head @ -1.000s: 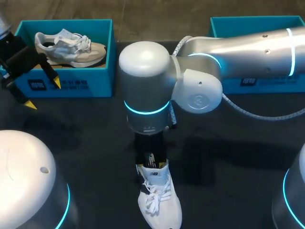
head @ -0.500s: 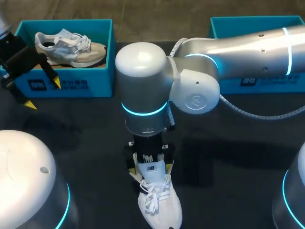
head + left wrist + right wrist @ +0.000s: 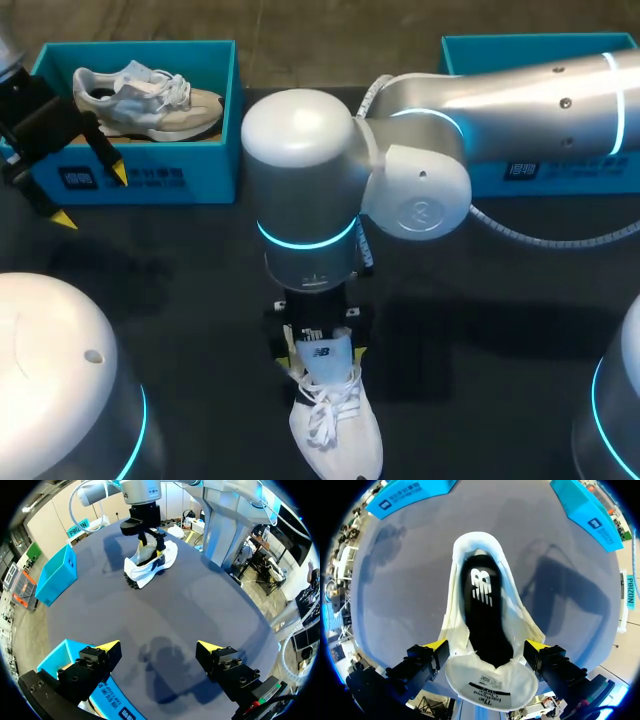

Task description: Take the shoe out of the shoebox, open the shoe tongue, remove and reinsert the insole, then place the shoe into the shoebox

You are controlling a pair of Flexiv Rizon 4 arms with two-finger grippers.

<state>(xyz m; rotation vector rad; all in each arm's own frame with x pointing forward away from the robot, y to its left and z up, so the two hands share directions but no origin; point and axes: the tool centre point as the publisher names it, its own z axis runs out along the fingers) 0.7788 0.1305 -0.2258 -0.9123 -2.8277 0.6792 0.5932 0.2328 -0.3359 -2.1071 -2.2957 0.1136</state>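
2 grippers are open and hold nothing: the right gripper (image 3: 486,647) is over the shoe (image 3: 335,430) on the table (image 3: 500,330), the left gripper (image 3: 90,197) by the box (image 3: 215,172).

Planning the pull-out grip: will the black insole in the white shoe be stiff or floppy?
Probably floppy: the insole looks thin and follows the bed of the shoe. Likely light, yet it may drag, since it fills the opening edge to edge.

Two grippers, both spread.
The left gripper (image 3: 90,197) (image 3: 160,647) hangs tilted at the left side, fingers wide apart. The right arm (image 3: 520,95) reaches to the middle, wrist (image 3: 300,190) pointing straight down; the right gripper (image 3: 320,350) (image 3: 486,645) looks open too, though it is half hidden from above.
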